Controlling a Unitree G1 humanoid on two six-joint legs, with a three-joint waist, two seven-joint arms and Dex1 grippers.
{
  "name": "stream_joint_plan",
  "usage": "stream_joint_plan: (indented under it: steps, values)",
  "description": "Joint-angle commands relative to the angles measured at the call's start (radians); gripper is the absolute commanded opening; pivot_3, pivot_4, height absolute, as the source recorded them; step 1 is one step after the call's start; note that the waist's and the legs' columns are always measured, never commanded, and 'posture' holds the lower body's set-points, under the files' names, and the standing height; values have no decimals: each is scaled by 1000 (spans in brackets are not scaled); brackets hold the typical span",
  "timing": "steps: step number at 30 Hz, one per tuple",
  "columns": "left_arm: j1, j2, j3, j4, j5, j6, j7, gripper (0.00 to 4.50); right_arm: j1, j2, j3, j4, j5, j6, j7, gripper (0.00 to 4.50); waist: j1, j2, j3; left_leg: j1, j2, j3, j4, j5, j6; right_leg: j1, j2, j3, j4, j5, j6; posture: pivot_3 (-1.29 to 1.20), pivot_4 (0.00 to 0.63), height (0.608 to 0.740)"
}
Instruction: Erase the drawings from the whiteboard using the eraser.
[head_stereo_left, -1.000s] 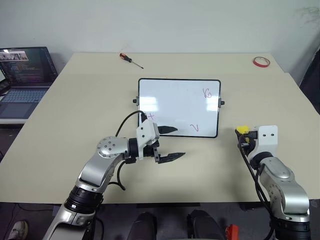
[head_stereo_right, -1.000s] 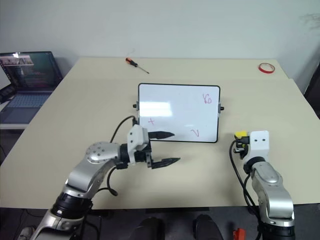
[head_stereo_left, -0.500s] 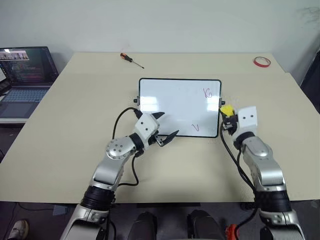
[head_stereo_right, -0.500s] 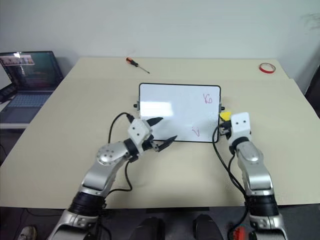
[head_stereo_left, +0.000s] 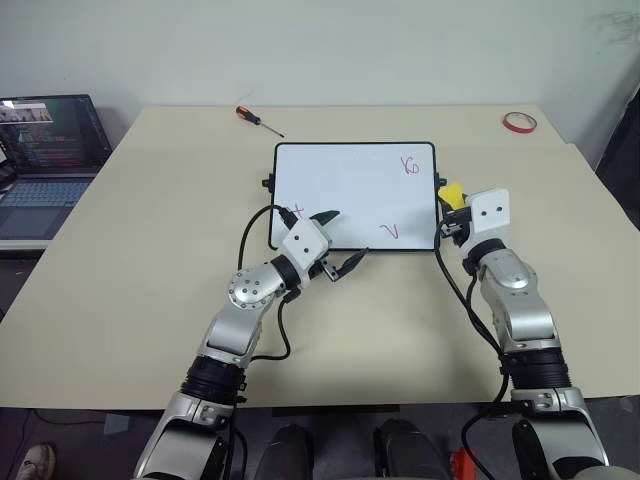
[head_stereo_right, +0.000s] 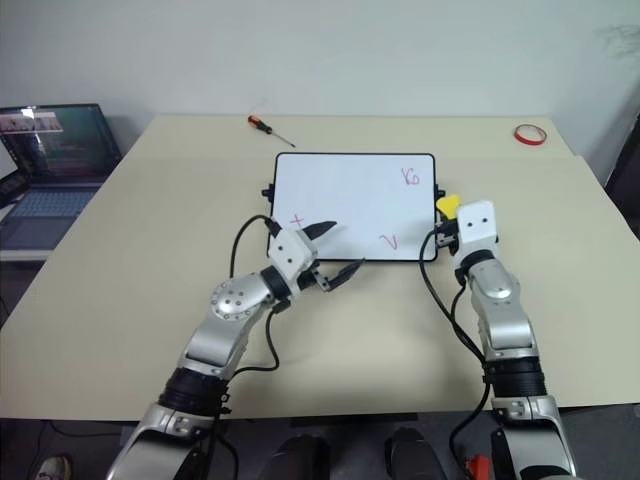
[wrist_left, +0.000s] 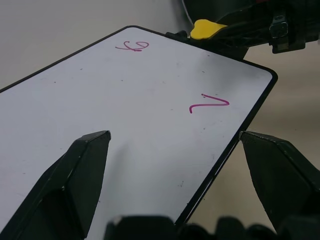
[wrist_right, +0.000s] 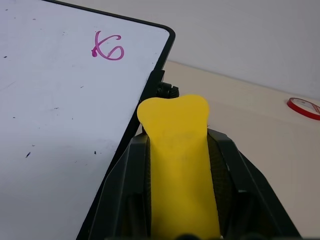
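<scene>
From the head camera I look down on a beige table (head_stereo_left: 120, 260) pushed up to a plain pale wall (head_stereo_left: 330, 50). The whiteboard (head_stereo_left: 345, 190) stands propped up near the table's middle. Its drawings (head_stereo_left: 410, 165) are red: a scribble near the far right corner, a tick near the near edge, a plus near the left edge. A screwdriver (head_stereo_left: 259, 120) lies beyond the board, a red tape ring (head_stereo_left: 520, 122) sits at the far right corner of the table, and an open laptop (head_stereo_left: 50, 160) rests on a lower surface off the table's left side.

My left gripper (head_stereo_left: 338, 243) hangs at the board's near edge, fingers spread apart. My right gripper (head_stereo_left: 455, 205) is just beside the board's right edge, clamped on the yellow eraser (head_stereo_left: 451, 194).

In the left wrist view I see the two black fingers (wrist_left: 75, 175) wide apart, straddling the board's near edge, with the tick between them farther out.

In the right wrist view the eraser stands squeezed between the jaws, beside the board's corner, where a black knob (wrist_right: 167, 91) sits.
</scene>
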Motion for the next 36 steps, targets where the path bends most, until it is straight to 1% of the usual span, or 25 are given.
stream_joint_plan:
  steps: [1, 8, 16, 19, 28, 32, 36]
  values:
    - [-17, 2, 6, -26, -1, -21, 4, 4500, -26, 4, -1, -22, -2, -29, 2, 1159, 0, 0, 0, 0, 0, 0, 0, 0, 0, 0, 0, 0, 0, 0, 0, 0, 150, 740]
    - [-19, 14, 15, -33, -2, -18, 0, 4500, 37, 24, -4, -83, 5, 15, -12, 1159, 0, 0, 0, 0, 0, 0, 0, 0, 0, 0, 0, 0, 0, 0, 0, 0, 150, 740]
    - [-7, 33, 21, -58, -10, -7, -6, 4500, 171, 38, -4, -250, 6, 94, -20, 1159, 2, 0, 0, 0, 0, 0, 0, 0, 0, 0, 0, 0, 1, 0, 0, 0, 150, 740]
    - [9, 38, 14, -73, -12, -1, -10, 4500, 198, 43, -6, -291, 4, 118, -26, 1159, 2, 0, 0, 0, 0, 0, 0, 0, 0, 0, 0, 0, 1, 0, 0, 0, 150, 740]
    - [60, 40, 1, -146, -19, 44, -24, 4500, 285, 24, -59, -407, 7, 196, -45, 1159, 8, 0, 0, 0, 0, 0, 0, 0, 0, 0, 0, 0, 0, 0, 0, 0, 150, 740]
    - [55, 36, 2, -139, -18, 48, -27, 4500, 302, 15, -71, -424, 6, 208, -43, 1159, 9, 0, 0, 0, 0, 0, 0, 0, 0, 0, 0, 0, 0, 0, 0, 0, 150, 740]
    - [45, 33, 2, -118, -15, 39, -29, 4500, 275, 21, -59, -409, -1, 200, -47, 1159, 8, 0, 0, 0, 0, 0, 0, 0, 0, 0, 0, 0, 0, 0, 0, 0, 150, 740]
